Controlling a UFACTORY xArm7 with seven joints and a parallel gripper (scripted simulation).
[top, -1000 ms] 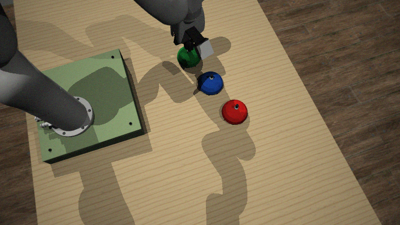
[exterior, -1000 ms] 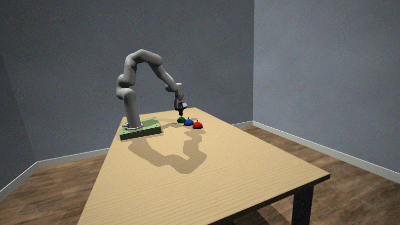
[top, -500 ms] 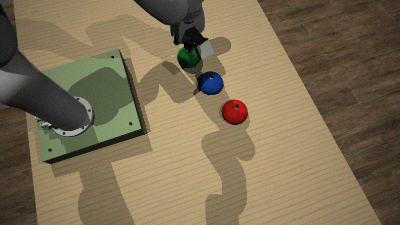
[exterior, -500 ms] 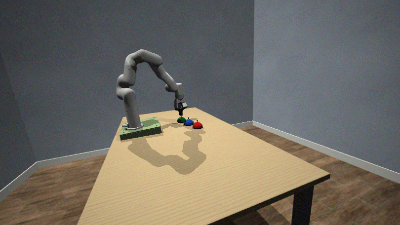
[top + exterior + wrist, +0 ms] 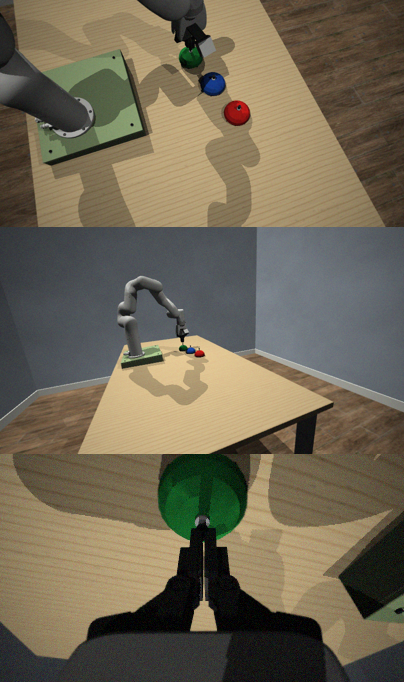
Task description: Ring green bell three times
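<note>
I am holding my gripper (image 5: pixel 204 544), fingers pressed together on nothing, just above the button (image 5: pixel 202 520) of the green bell (image 5: pixel 189 58) at the row's far end, rings done uncountable here.

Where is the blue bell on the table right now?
In the top view, the blue bell sits mid-row, between the green bell under the gripper and the red bell.

The counter (image 5: pixel 282 169) shows pale, matt wood grain. The green bell (image 5: pixel 188 59), blue bell (image 5: pixel 213 84) and red bell (image 5: pixel 237 114) have glossy, smooth domes, each with a small metallic button. The hand (image 5: pixel 203 533) is matt black, the base plate (image 5: pixel 112 67) flat matt green.
</note>
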